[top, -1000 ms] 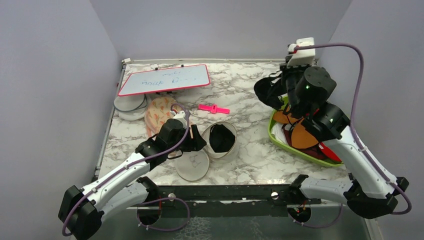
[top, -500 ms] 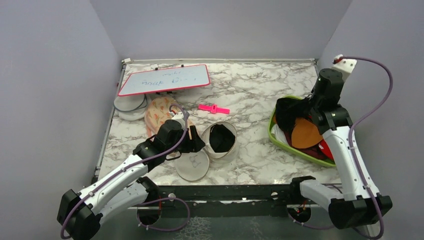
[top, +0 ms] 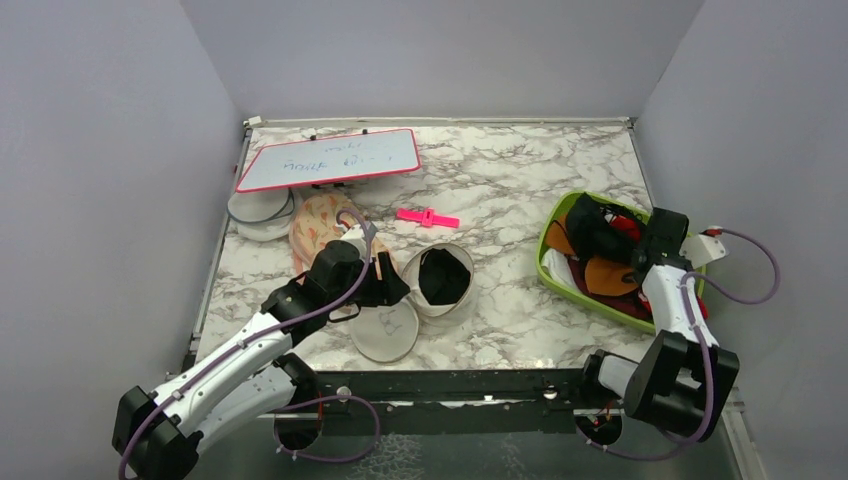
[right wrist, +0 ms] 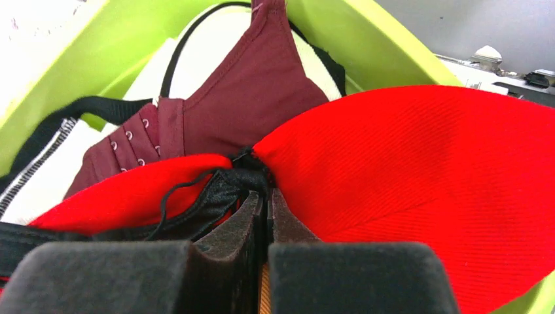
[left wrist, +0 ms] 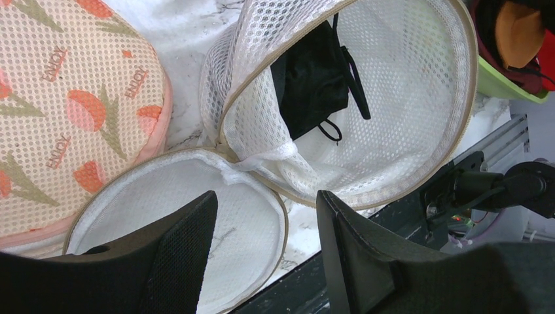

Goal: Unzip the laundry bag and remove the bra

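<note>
The whole marble table (top: pixel 520 190) is taken in by a fixed camera set high above and behind the arm bases and tilted down and forward. The bases are seen at 6 o'clock, the back wall at 12. The left wrist view is taken from close over the laundry bag (left wrist: pixel 406 98), facing down past the left gripper (left wrist: pixel 265 196) at 6 o'clock. The right wrist view is held very near inside the green tray (right wrist: pixel 111 36), looking along the right gripper (right wrist: pixel 266 196). The bag is shared by the overhead and left wrist views. The tray — at 3 o'clock overhead, 2 o'clock from the left wrist — is shared by all three.
</note>
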Robot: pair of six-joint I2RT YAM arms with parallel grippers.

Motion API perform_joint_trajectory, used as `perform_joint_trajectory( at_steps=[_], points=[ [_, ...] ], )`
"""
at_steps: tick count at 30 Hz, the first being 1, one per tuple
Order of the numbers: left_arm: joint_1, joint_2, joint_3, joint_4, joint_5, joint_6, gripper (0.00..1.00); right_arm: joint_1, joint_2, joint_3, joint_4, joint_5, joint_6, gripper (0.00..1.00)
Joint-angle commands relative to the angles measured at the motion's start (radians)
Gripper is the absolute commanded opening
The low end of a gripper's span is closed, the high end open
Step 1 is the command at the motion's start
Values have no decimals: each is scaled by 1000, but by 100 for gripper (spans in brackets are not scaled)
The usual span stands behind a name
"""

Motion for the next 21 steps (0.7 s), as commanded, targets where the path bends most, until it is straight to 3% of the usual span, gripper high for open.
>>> perform_joint_trajectory(
  at_steps=[1, 3, 7, 9, 11, 13, 17, 21],
  points=[
    [6, -22, 43, -38, 38, 23, 51, -12, -15, 15, 27, 103, 84, 1],
    [5, -25, 48, -50, 38, 34, 51, -12, -30, -12, 49, 108, 66, 1],
    [6, -26, 49, -51, 33, 43, 51, -11, -133, -44, 82, 92, 5, 15],
    [6, -21, 51, -51, 39, 46, 51, -12, -163, -4, 38, 96, 8, 41],
    [5, -19, 51, -51, 47, 49, 51, -12, -177, 52, -15, 84, 19, 58],
    [6, -23, 50, -50, 51, 51, 51, -12, -205, 107, -50, 60, 13, 66],
    [6, -34, 48, -52, 60, 57, 51, -7, -291, 224, -58, -59, -71, 80],
    [6, -41, 40, -52, 55, 57, 51, 88, -234, 340, -67, -369, -126, 91]
  ],
)
